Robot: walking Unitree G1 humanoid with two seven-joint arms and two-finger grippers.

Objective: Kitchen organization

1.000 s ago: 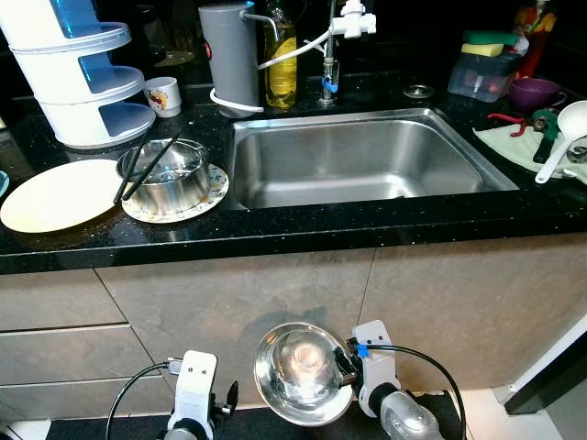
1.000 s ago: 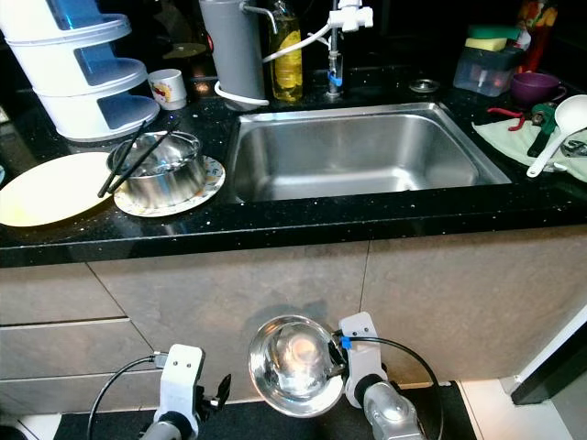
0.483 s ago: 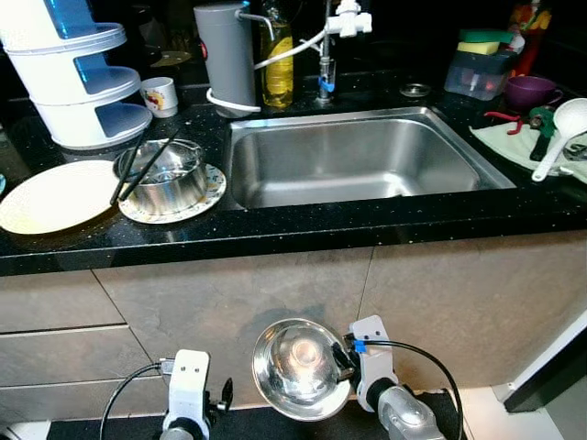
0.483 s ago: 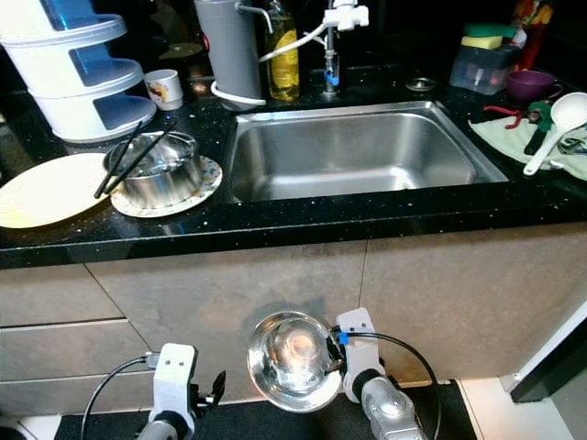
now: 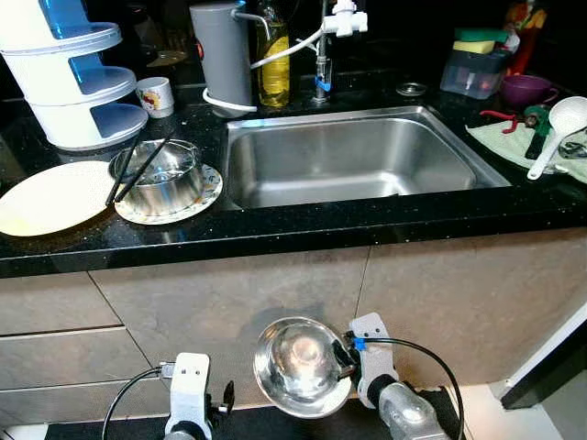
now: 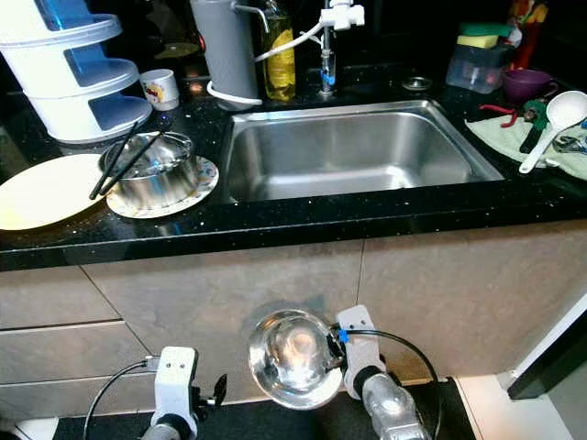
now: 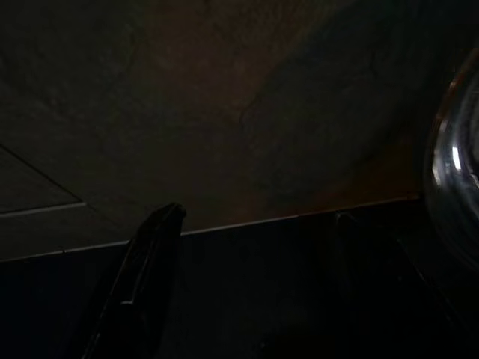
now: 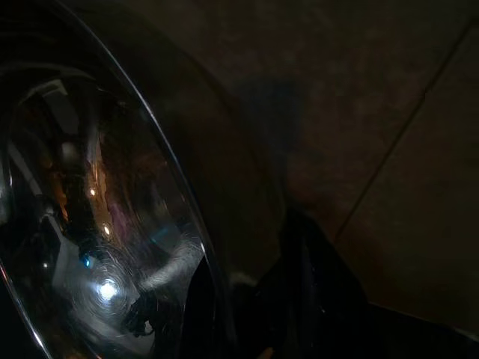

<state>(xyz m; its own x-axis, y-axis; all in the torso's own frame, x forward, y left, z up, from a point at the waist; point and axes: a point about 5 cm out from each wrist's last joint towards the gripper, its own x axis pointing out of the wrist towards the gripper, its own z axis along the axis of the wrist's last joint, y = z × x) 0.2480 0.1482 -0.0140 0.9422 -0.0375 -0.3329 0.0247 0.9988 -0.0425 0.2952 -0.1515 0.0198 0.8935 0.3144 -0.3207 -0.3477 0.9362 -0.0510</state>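
Observation:
A shiny steel bowl (image 5: 301, 365) hangs low in front of the cabinet fronts, tilted with its inside facing up toward me. My right gripper (image 5: 342, 360) is shut on its rim from the right; in the right wrist view one finger (image 8: 307, 284) lies against the bowl (image 8: 97, 224). My left gripper (image 5: 224, 399) hangs low to the left of the bowl, open and holding nothing, and the bowl's edge (image 7: 456, 172) shows in its wrist view. Above is the black counter (image 5: 303, 225) with the steel sink (image 5: 353, 156).
Left of the sink, a second steel bowl (image 5: 160, 174) with chopsticks sits on a patterned plate (image 5: 209, 188), beside a cream plate (image 5: 50, 197) and a white tiered rack (image 5: 78, 82). A grey jug (image 5: 220, 50) and oil bottle (image 5: 273, 64) stand behind. A white ladle (image 5: 558, 128) lies right.
The whole view has drifted slightly as the camera moved. The right gripper still holds the steel bowl at about the same spot, and the left gripper hangs as before.

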